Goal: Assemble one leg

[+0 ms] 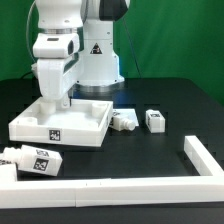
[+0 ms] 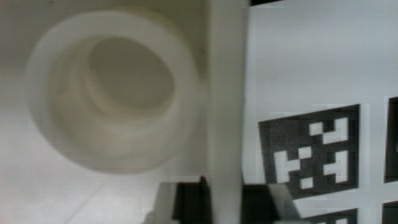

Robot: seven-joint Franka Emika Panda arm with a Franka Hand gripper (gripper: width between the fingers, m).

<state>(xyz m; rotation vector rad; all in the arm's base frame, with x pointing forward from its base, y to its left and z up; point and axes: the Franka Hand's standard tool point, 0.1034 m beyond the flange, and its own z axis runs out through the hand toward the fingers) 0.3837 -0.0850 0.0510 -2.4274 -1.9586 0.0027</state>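
Observation:
The large white tray-like tabletop lies at the exterior view's left of centre, with a tag on its front wall. My gripper reaches down onto its far wall. In the wrist view the gripper shows two dark fingers close on either side of the tabletop's thin wall, shut on it. A round socket lies inside the tray, and a tag lies outside the wall. Two small white legs lie on the black table to the right of the tabletop, apart from the gripper.
Another white tagged piece lies at the front left. A white L-shaped fence runs along the front edge and up the right side. The robot's white base stands behind the tabletop.

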